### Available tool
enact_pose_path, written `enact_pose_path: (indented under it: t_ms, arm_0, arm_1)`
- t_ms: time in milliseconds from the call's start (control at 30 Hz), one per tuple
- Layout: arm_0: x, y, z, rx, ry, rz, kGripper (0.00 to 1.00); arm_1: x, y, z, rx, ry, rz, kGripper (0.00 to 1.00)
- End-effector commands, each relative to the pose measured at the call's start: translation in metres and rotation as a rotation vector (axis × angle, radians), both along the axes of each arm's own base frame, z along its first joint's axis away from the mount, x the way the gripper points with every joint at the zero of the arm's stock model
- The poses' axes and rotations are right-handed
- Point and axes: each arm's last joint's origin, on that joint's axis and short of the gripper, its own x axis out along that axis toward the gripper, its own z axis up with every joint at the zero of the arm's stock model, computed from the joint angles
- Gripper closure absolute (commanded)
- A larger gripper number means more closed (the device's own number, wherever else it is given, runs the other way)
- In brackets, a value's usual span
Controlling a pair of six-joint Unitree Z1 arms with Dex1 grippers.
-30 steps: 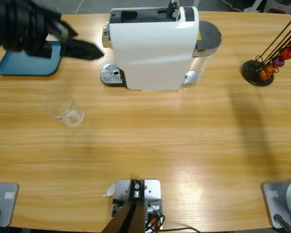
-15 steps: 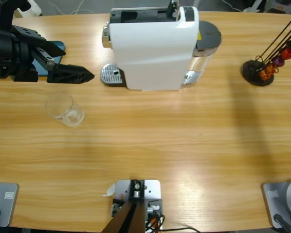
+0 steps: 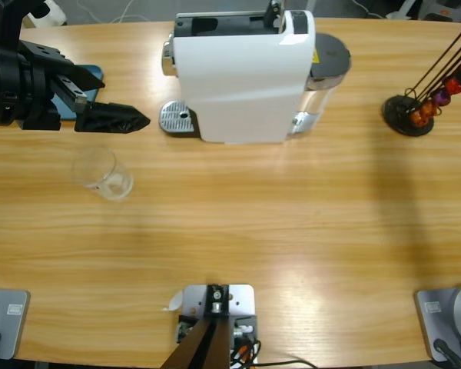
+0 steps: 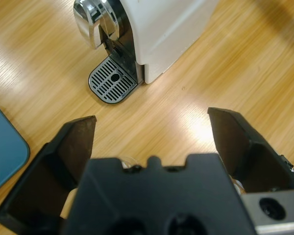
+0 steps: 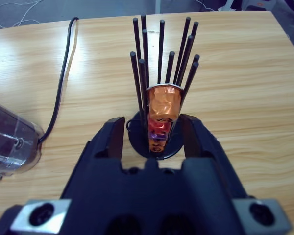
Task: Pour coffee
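A small clear glass tumbler (image 3: 101, 172) stands on the table at the left; no dark coffee shows in it. My left gripper (image 3: 134, 119) hovers just behind the tumbler, pointing right at the drip tray (image 3: 177, 118) of the white coffee machine (image 3: 242, 73). In the left wrist view the left gripper (image 4: 152, 120) is wide open and holds nothing, with the drip tray (image 4: 112, 83) ahead of it. My right gripper (image 5: 153, 122) is open, one jaw on each side of the capsule stand (image 5: 159, 88). An orange capsule (image 5: 162, 102) sits in the gap, apart from both jaws.
A blue tray (image 3: 81, 96) lies at the far left, partly under the left arm. The capsule stand (image 3: 415, 111) of black rods holds orange and purple capsules at the right. A black cable (image 5: 63, 73) runs to the machine's clear water tank (image 5: 10, 144).
Over the last second the left arm came towards the table's front, its gripper dropping to beside the drip tray. It has held still for the last half second.
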Motion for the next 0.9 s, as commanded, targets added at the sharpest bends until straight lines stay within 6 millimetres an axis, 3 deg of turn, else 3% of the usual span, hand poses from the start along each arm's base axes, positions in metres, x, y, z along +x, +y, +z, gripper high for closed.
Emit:
enact_pose_path:
  t_ms: [33, 233, 300, 567, 600, 633, 667, 700, 900]
  arm_0:
    - [-0.004, 0.0032, -0.0086, 0.022, 0.003, 0.014, 0.009]
    - [-0.0035, 0.0025, -0.0104, 0.027, 0.007, 0.016, 0.009]
    - [-0.0036, 0.0028, -0.0109, 0.029, 0.008, 0.016, 0.009]
    - [-0.0052, 0.0046, -0.0138, 0.033, 0.016, 0.019, 0.009]
    - [-0.0052, 0.0046, -0.0137, 0.032, 0.016, 0.019, 0.009]
    - [-0.0051, 0.0046, -0.0135, 0.032, 0.015, 0.019, 0.009]
    - [-0.0052, 0.0046, -0.0136, 0.032, 0.016, 0.019, 0.009]
    - [-0.0051, 0.0045, -0.0135, 0.032, 0.015, 0.019, 0.009]
    - [-0.0054, 0.0049, -0.014, 0.032, 0.017, 0.02, 0.009]
  arm_1:
    - [0.0042, -0.0034, -0.0171, -0.028, 0.059, 0.005, 0.682]
    - [0.0041, -0.0029, -0.0174, -0.039, 0.058, 0.028, 0.784]
    - [0.004, -0.0029, -0.0175, -0.045, 0.056, 0.032, 0.86]
    - [0.0045, -0.0032, -0.0181, -0.034, 0.05, 0.016, 0.857]
    - [0.0045, -0.0032, -0.0181, -0.022, 0.048, 0.006, 0.842]
    - [0.0045, -0.0036, -0.0181, -0.014, 0.046, -0.007, 0.702]
    - [0.0044, -0.0041, -0.0181, -0.004, 0.044, -0.026, 0.45]
    - [0.0042, -0.0043, -0.0184, 0.004, 0.044, -0.036, 0.321]
    - [0.004, -0.0041, -0.0187, 0.017, 0.045, -0.039, 0.294]
